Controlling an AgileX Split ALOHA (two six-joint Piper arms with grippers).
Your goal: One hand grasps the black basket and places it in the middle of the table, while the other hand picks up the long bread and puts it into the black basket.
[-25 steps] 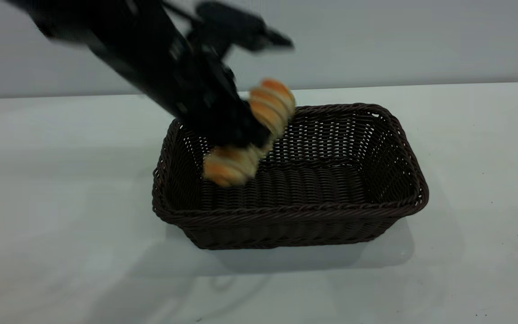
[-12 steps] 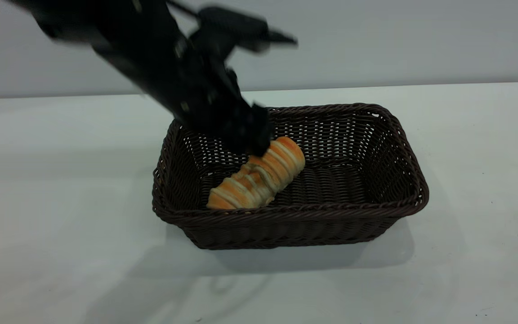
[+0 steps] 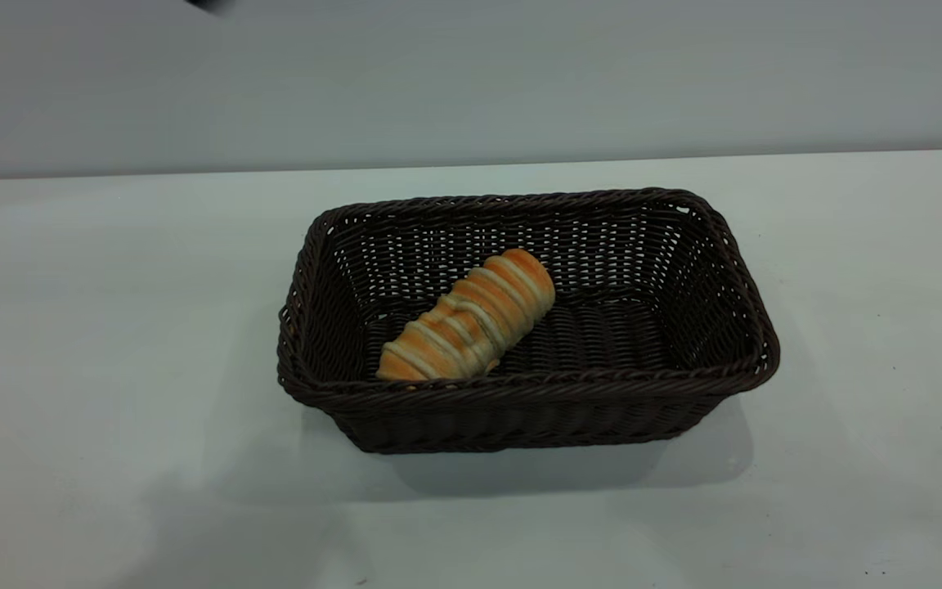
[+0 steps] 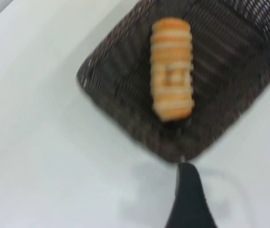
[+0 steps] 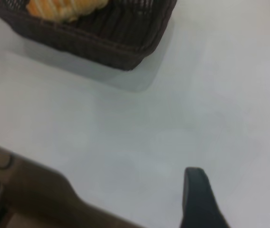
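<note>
The black basket (image 3: 733,270) stands on the table (image 3: 95,327) near its middle. The long bread (image 3: 471,321) lies slantwise on the basket's floor, towards its left half, and nothing touches it. In the left wrist view the bread (image 4: 172,69) and the basket (image 4: 111,90) lie below my left gripper (image 4: 235,206), which is open, empty and high above the table beside the basket. My right gripper (image 5: 242,204) is open and empty over bare table, off one corner of the basket (image 5: 125,42). Neither gripper shows in the exterior view.
A dark scrap of the left arm (image 3: 209,4) shows at the top edge of the exterior view. The table's edge and a brown floor with cables (image 5: 11,190) show in the right wrist view. A plain grey wall stands behind the table.
The left gripper lowered the bread into the basket, let it go and pulled up and away to the left, out of the exterior view. The bread now lies still.
</note>
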